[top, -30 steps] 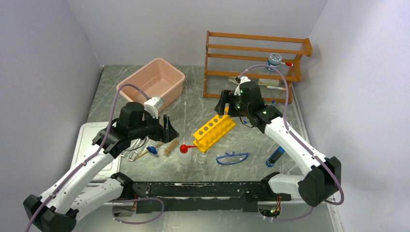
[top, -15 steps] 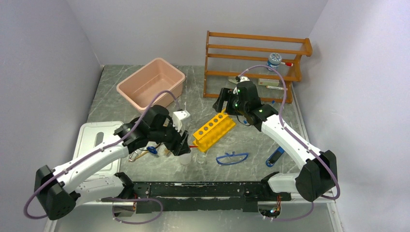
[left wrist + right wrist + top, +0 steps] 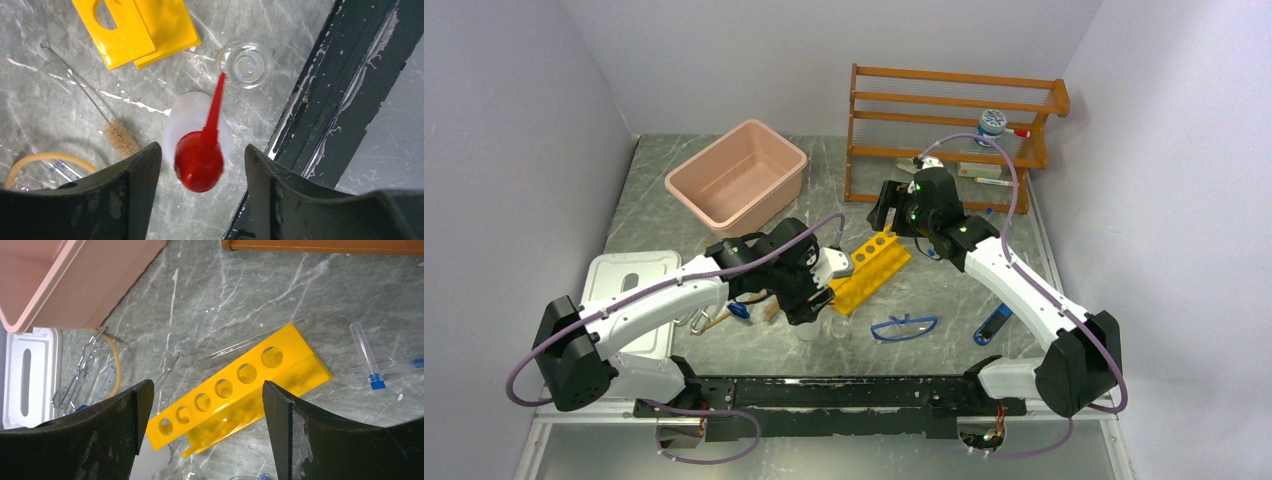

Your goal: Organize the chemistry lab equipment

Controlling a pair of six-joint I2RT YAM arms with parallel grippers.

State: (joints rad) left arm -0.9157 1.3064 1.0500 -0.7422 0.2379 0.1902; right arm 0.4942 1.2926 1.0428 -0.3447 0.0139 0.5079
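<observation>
Jaws on left arm spread wide, straddling the bottle cap, no contact visible. Jaws on right arm spread too, hanging above the rack, gripping nothing.

Grey marbled bench point(image 3: 944, 295): its near edge meets a dark rail, just beside the left arm's target.

Yellow plastic holed rack point(image 3: 236, 382): lies mid-bench, askew. A thin clear glass tube point(image 3: 250, 342) rests along its far side. Risk: shifting the rack could set that tube rolling.

White squeeze bottle with red cap and long red nozzle point(image 3: 199, 160): upright at near edge, about midway along. Risk: the cap looks tapered, so a pinch may slip off. A squeeze lower down may buckle the soft wall.

Tiny clear glass beaker point(image 3: 245, 64): just beside the nozzle tip. Risk: any twist on lifting sweeps the nozzle into it.
</observation>
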